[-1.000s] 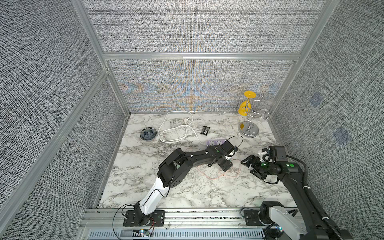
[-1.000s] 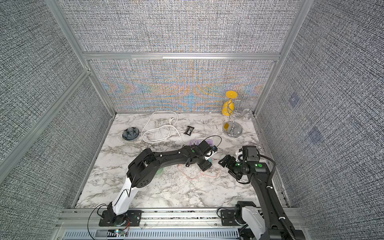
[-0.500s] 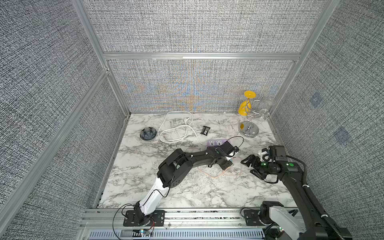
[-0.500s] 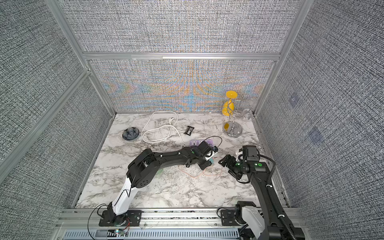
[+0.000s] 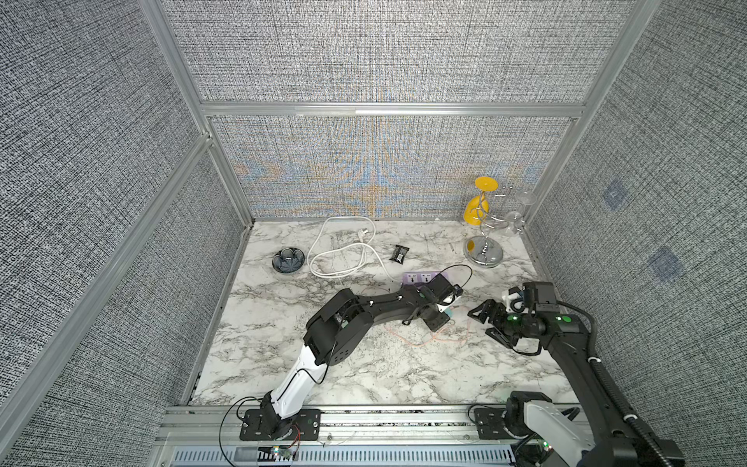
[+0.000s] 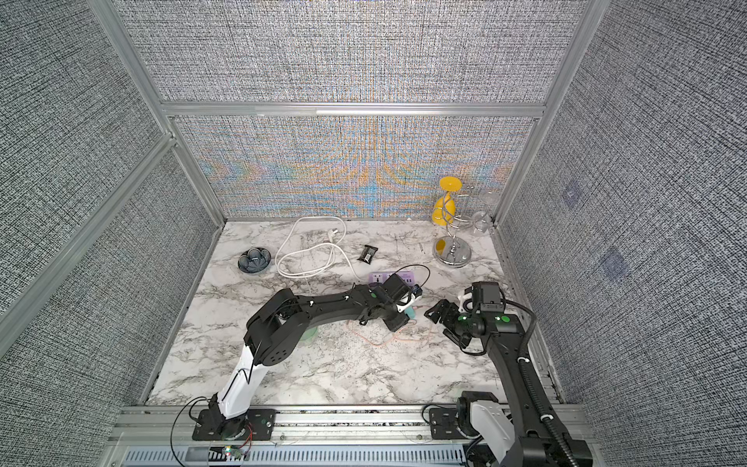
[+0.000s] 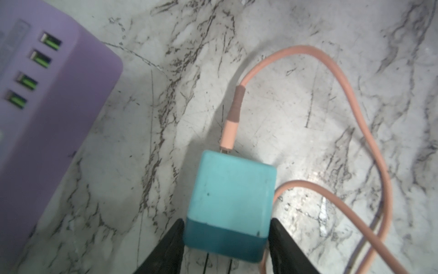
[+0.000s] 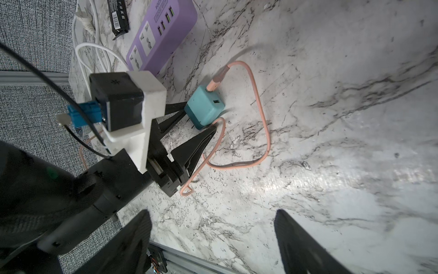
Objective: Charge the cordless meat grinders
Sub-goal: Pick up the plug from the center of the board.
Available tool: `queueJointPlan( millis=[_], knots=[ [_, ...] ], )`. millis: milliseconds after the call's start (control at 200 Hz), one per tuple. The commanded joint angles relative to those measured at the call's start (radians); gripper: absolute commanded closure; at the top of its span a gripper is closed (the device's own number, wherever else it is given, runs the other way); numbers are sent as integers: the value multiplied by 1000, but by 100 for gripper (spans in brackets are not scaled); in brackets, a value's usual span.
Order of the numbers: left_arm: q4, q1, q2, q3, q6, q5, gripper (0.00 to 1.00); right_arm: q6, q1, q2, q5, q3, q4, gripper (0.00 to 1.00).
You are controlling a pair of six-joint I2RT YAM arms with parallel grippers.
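The left arm is matte black with 1 white lower link on a black base plate. The right arm carries 2 green lights. The left gripper has 2 black tapered fingers; its black cube camera sits in a white bracket with a blue connector.

On my feed the surface reads as marble-patterned stone or laminate, polished and glossy enough to throw glare. The teal cube charger is matt plastic, lightly scuffed, with a darker base band. Its salmon cable looks soft, rubbery and matt. The purple power strip is smooth satin plastic. The 2 fingers of the left end effector are matt black plastic. I see coarse woven cloth on the wall panels, brushed aluminium rails and a mirror-chromed stand base.
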Motion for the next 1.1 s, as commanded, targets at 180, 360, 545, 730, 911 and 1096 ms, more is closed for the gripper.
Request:
queueJointPlan(
  millis=[180,360,545,730,911,1096],
  knots=[
    [-11,2,27,35,4,7,43,-5,-7,11,-23,5,15,16],
    [-20,2,47,57,3,5,60,-3,-14,6,-29,3,12,16],
    [1,2,2,8,-2,-16,77,8,-44,-8,-50,0,20,14],
    [101,2,-147,-112,8,-85,83,-3,-74,-7,-105,33,37,9],
    [167,2,-332,-224,32,-99,84,-2,-79,42,-284,88,120,7],
    [180,2,-489,-322,34,-74,84,22,-58,112,-482,186,203,7]
  ],
)
